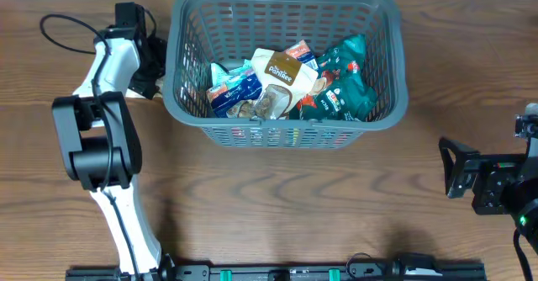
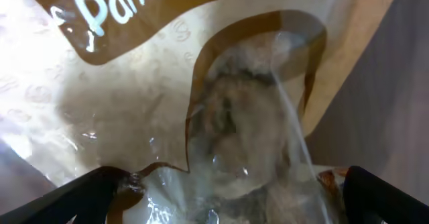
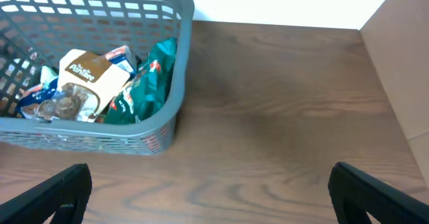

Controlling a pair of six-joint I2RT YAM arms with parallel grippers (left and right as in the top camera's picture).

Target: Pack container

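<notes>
we see grey slatted basket [image 1: 277, 134], mouth up, long axis left-right; left gripper [image 2: 228, 194], right gripper [image 3: 208, 187] both spread wide.

Robot lab: left arm [image 1: 105, 142], right arm [image 1: 496, 184], rail [image 1: 277, 273] at wood-grain table [image 1: 294, 197], white wall [image 3: 281, 3].

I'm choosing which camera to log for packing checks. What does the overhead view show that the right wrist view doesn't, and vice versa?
Only overhead: the left arm beside the grey basket, whose whole rim shows. Only right wrist: a tan panel at the picture's right edge. Both: the basket with the beige packet and the green packet inside.
</notes>
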